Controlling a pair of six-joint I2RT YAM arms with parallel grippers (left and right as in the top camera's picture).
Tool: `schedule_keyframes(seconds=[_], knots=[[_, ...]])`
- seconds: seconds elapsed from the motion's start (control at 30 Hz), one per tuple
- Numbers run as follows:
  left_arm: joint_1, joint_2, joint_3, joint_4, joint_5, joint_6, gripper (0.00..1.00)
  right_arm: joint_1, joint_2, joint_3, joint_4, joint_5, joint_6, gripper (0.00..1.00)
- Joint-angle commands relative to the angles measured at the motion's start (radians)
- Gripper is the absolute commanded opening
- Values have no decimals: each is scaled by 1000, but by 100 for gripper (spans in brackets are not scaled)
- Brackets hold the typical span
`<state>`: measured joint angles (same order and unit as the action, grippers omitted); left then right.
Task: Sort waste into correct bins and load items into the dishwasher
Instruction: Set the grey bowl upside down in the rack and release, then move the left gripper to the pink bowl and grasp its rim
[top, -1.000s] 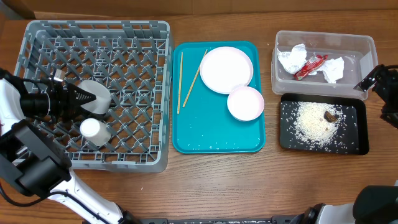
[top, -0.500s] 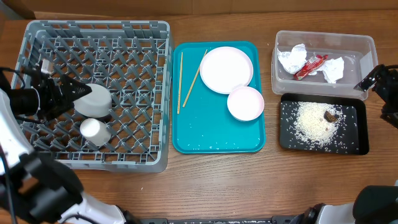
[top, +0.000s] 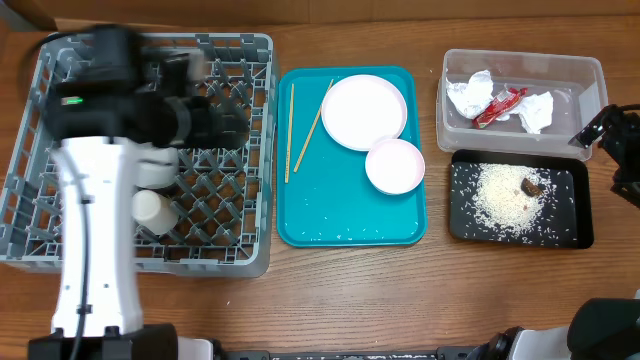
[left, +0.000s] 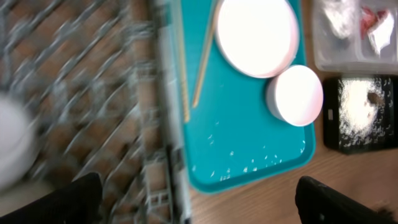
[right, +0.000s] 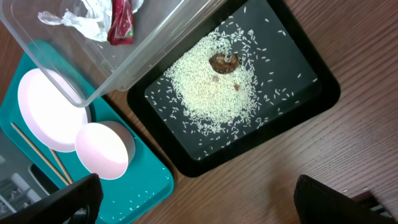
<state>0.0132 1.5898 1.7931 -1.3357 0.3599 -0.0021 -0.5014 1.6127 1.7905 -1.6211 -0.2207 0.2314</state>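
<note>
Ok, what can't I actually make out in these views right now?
- Overhead: the blurred left arm covers most of the grey bowl in the grey plastic dish rack.
- Left wrist: motion blur smears the rack's lattice; the white shape at the left edge is unidentifiable.
- Overhead: the right edge crops the right pincer.
- Small brown food lump: too small to identify.

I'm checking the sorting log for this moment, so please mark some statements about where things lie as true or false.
1. The red snack wrapper lies in the clear tub. True.
2. A white cup stands in the dish rack. True.
3. The rice heap sits in the clear tub. False: it lies in the black tray, with the brown lump on it.
4. The chopsticks are in the dish rack. False: they lie on the teal tray.
5. The large white plate is on the teal tray. True.
</note>
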Motion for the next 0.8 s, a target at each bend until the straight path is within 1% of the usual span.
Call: schedule_keyframes(seconds=[0.0,0.13,0.23,0.3,0.43,0.6,0.7,0.77], knots=[[-220,0,16,109,-175,-64,100,2,-20,15,-5,3,-2,100],[-390,22,16,248,-246,-56,100,2,-20,15,-10,2,-2,100],[-476,48,16,317,-246,5,100,2,-20,15,-12,2,-2,100],[-519,74,16,356,-246,24,100,2,-20,15,-13,2,-1,100],[-601,157,16,421,-249,108,96,2,-20,15,-12,2,2,100],[-687,281,16,470,-248,195,96,2,-20,15,-11,2,2,100],[-717,351,16,494,-249,217,96,2,-20,15,-11,2,2,100],[-733,392,16,505,-246,216,93,2,-20,15,-11,2,2,100]])
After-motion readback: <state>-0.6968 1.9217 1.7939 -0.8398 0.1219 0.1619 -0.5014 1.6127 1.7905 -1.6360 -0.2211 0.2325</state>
